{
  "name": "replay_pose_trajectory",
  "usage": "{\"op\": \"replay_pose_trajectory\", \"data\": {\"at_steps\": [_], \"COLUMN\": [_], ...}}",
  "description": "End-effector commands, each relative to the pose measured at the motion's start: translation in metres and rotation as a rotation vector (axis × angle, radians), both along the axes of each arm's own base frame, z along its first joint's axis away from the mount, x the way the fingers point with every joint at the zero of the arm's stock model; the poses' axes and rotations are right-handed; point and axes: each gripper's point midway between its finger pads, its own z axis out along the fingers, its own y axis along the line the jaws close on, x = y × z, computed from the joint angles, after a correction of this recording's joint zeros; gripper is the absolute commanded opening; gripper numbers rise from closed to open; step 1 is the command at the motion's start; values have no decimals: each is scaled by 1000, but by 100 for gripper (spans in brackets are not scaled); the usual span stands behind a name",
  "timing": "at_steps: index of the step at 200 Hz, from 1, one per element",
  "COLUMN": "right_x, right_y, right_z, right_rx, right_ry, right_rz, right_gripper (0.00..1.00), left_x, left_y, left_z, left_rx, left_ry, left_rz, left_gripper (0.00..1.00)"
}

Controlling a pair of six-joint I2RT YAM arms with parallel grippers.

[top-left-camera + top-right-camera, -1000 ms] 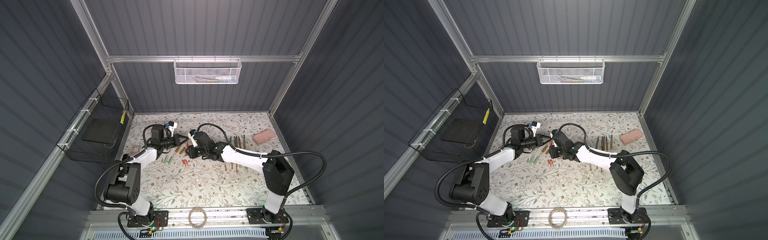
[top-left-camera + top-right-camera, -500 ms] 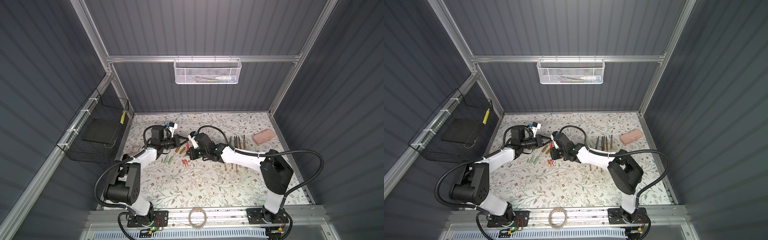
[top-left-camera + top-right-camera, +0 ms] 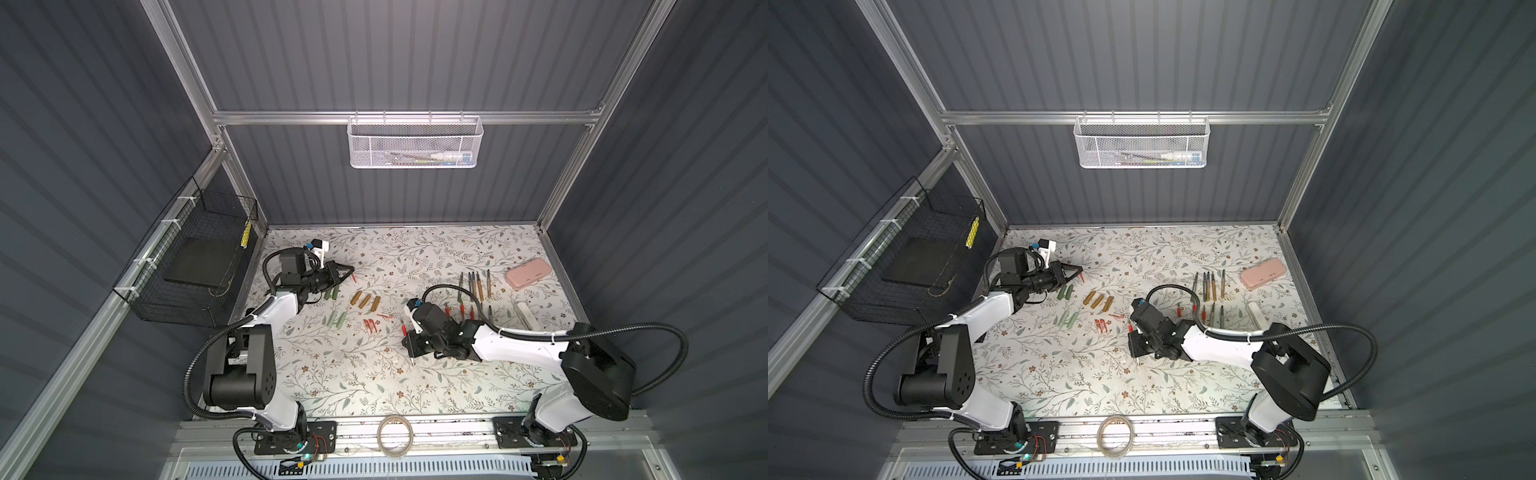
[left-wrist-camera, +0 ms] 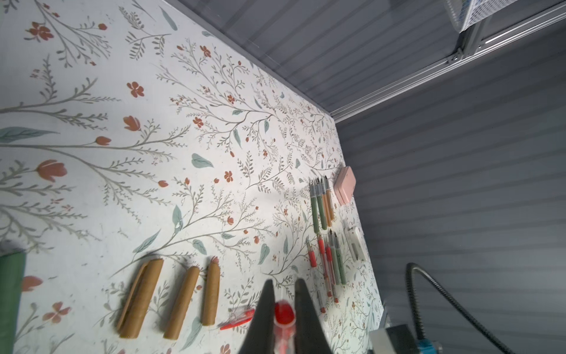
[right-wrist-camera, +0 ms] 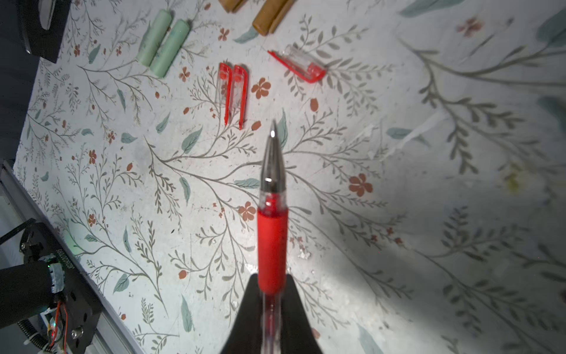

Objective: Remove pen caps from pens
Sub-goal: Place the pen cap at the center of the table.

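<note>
My left gripper [image 3: 350, 276] [image 4: 283, 285] is at the back left, shut on a small red pen cap [image 4: 284, 312]. Nearer the front, at mid-table, my right gripper [image 3: 409, 347] [image 5: 272, 277] is shut on a clear-bodied pen [image 5: 272, 214] with a red grip and a bare metal tip. Loose caps lie between the arms: golden-brown [image 3: 365, 301], pale green [image 3: 336, 320], dark green [image 3: 330, 294] and red clipped ones [image 5: 234, 92]. Several more pens [image 3: 473, 284] lie in rows at the right.
A pink oblong case [image 3: 528, 272] and a white oblong object [image 3: 524, 315] lie at the far right. A black wire basket [image 3: 195, 257] hangs on the left wall. A white mesh basket [image 3: 415, 143] hangs on the back wall. A tape roll [image 3: 395, 432] sits on the front rail.
The right gripper has closed on the pen and drawn away from the left gripper, toward the front and right. The red cap stayed in the left gripper, which moved left.
</note>
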Motion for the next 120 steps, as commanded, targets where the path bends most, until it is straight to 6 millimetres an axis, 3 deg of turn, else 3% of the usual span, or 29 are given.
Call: {"op": "replay_pose_trajectory", "data": {"at_steps": [1,59,120], "right_x": [20,49,65], "right_y": [-20,-60,-88], "right_z": [14,13,-13], "right_rx": [-67,-160,-250], "right_ry": [-46,6,51], "right_rz": [-74,-158,-267], "right_gripper": [0,0,0], "left_x": [-23,-85,-95], "left_y": [7,20,1], "left_z": [-26,-96,-125], "left_rx": [87,250,261], "left_ry": [86,283,315], "left_rz": [14,-20,-40], "left_gripper": [0,0,0]}}
